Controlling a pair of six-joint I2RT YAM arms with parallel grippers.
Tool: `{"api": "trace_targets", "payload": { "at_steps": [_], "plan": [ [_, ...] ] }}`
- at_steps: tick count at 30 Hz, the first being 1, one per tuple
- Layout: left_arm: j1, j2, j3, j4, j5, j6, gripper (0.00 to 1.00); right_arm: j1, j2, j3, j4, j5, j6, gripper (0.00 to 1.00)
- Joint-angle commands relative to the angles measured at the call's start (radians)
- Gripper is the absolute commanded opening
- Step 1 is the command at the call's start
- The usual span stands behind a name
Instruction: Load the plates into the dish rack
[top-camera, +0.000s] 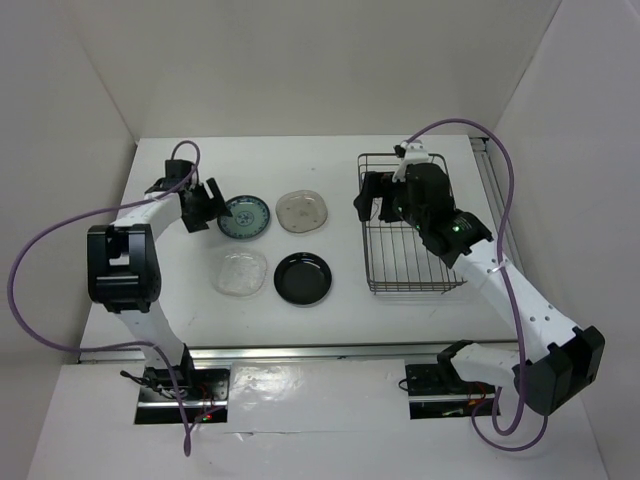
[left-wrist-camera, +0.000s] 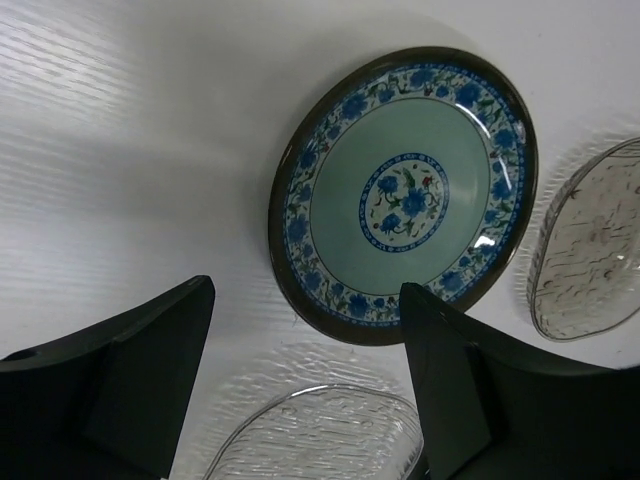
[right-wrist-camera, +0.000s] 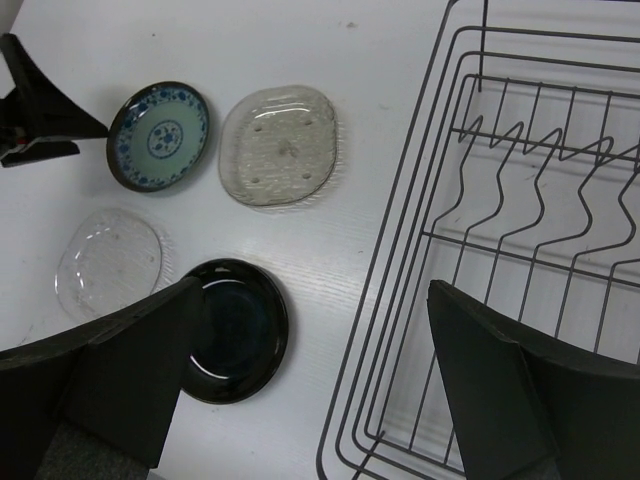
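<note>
Four plates lie flat on the white table: the teal-patterned one (top-camera: 245, 216) (left-wrist-camera: 405, 195) (right-wrist-camera: 160, 135), the beige one (top-camera: 303, 210) (left-wrist-camera: 590, 240) (right-wrist-camera: 280, 143), the clear glass one (top-camera: 241, 271) (left-wrist-camera: 320, 435) (right-wrist-camera: 108, 262) and the black one (top-camera: 303, 277) (right-wrist-camera: 235, 328). The wire dish rack (top-camera: 368, 260) (right-wrist-camera: 395, 262) stands to their right with nothing in it. My left gripper (top-camera: 205, 205) (left-wrist-camera: 308, 300) is open and empty, just left of the teal plate. My right gripper (top-camera: 375, 200) (right-wrist-camera: 315, 300) is open and empty, above the rack's left rim.
White walls enclose the table on the left, back and right. The left gripper's fingers (right-wrist-camera: 35, 105) show at the far left of the right wrist view. Purple cables loop off both arms.
</note>
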Motion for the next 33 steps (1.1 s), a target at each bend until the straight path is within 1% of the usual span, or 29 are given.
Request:
{"api": "trace_targets", "payload": {
  "at_steps": [1, 3, 8, 11, 16, 17, 19, 20, 21, 22, 23, 24, 25, 30, 32, 33],
  "plan": [
    [-0.015, 0.058, 0.041, 0.044, -0.002, -0.018, 0.86, 0.024, -0.021, 0.001, 0.059, -0.015, -0.002, 1.0],
    [-0.015, 0.08, 0.041, 0.044, -0.002, -0.031, 0.83, 0.024, -0.021, 0.001, 0.059, -0.015, -0.002, 1.0],
    [-0.025, 0.094, 0.018, 0.078, -0.001, -0.067, 0.83, 0.024, -0.021, -0.009, 0.059, -0.015, -0.011, 1.0],
    [-0.025, 0.117, 0.018, 0.078, -0.001, -0.067, 0.78, 0.024, -0.021, -0.019, 0.068, -0.015, -0.011, 1.0],
    [-0.034, 0.15, 0.027, 0.078, -0.011, -0.067, 0.73, 0.024, -0.021, -0.04, 0.086, -0.035, -0.011, 1.0],
    [-0.034, 0.16, 0.038, 0.068, -0.031, -0.08, 0.69, 0.024, -0.021, -0.04, 0.086, -0.035, -0.011, 1.0],
    [-0.043, 0.17, 0.047, 0.067, -0.04, -0.08, 0.67, 0.024, -0.021, -0.04, 0.086, -0.035, -0.011, 1.0],
    [-0.043, 0.17, 0.047, 0.051, -0.053, -0.08, 0.61, 0.024, -0.021, -0.04, 0.086, -0.035, -0.011, 1.0],
    [-0.043, 0.179, 0.047, 0.051, -0.053, -0.089, 0.59, 0.024, -0.021, -0.04, 0.086, -0.035, -0.011, 1.0],
    [-0.043, 0.18, 0.047, 0.051, -0.079, -0.089, 0.59, 0.024, -0.021, -0.049, 0.095, -0.035, -0.002, 1.0],
    [-0.052, 0.18, 0.058, 0.034, -0.079, -0.089, 0.47, 0.033, -0.031, -0.049, 0.095, -0.035, -0.002, 1.0],
    [-0.052, 0.18, 0.067, 0.025, -0.079, -0.089, 0.44, 0.033, -0.032, -0.049, 0.095, -0.035, -0.002, 1.0],
    [-0.052, 0.19, 0.067, 0.014, -0.103, -0.089, 0.44, 0.033, -0.032, -0.049, 0.095, -0.035, -0.002, 1.0],
    [-0.061, 0.19, 0.088, -0.008, -0.114, -0.089, 0.43, 0.033, -0.073, -0.06, 0.105, -0.017, 0.007, 1.0],
    [-0.061, 0.19, 0.098, -0.017, -0.125, -0.089, 0.38, 0.033, -0.088, -0.069, 0.115, -0.017, 0.007, 1.0],
    [-0.061, 0.19, 0.098, -0.017, -0.125, -0.089, 0.34, 0.033, -0.088, -0.08, 0.115, -0.017, 0.007, 1.0]
  ]
}}
